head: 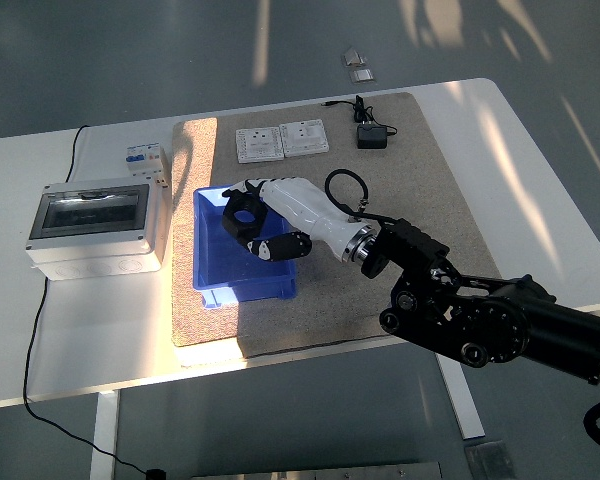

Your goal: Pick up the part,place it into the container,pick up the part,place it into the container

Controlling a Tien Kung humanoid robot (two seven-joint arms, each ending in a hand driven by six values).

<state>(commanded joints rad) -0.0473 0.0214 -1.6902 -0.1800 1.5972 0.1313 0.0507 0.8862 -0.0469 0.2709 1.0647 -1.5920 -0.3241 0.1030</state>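
The black ring-shaped part [243, 214] is held in my right hand [257, 222], whose fingers are curled around it. The hand hangs over the blue container [216, 283], above its middle and right side. My white forearm and black arm stretch in from the lower right across the mat. The container's floor is partly hidden by the hand; no other part shows inside it. My left arm is out of the picture.
A tan mat [420, 200] covers the table's middle. Two white socket plates [281, 140] and a black adapter [371, 136] lie at its far edge. A grey distribution box [92, 225] and a small breaker [144, 160] stand to the left.
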